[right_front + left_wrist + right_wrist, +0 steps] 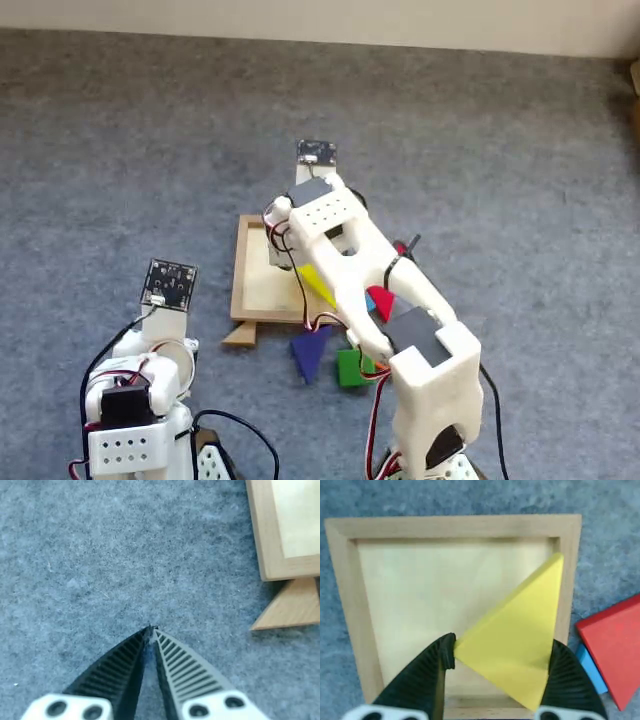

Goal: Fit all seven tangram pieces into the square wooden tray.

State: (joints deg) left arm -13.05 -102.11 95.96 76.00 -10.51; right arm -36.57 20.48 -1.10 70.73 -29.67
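Closest to the lens, the right gripper (504,650) has its fingers spread wide and pinching a yellow triangle (520,645) across its breadth, one finger on a corner and the other on the opposite edge. That grip leaves the long edge free to slide against a wall. The triangle hangs over the floor of the tray (455,526), along the wall nearest the red piece (615,640), with one tip overlapping that wall's inner edge. So it is probably not yet seated, though I cannot tell if any part touches the floor. The rest of the tray floor is bare wood. Just outside that same wall, the red piece partly covers a light blue piece (592,667). Off the tray's near side lie a dark blue triangle (310,352) and a green piece (352,368), within the right arm's reach. A plain wooden piece (292,607) sits at the tray's near corner, touching or almost touching the frame. The left gripper (151,629) hangs over the grey bench (120,150) a little away from that corner, its fingers pressed together and holding nothing — probably parked clear so the working arm has room.
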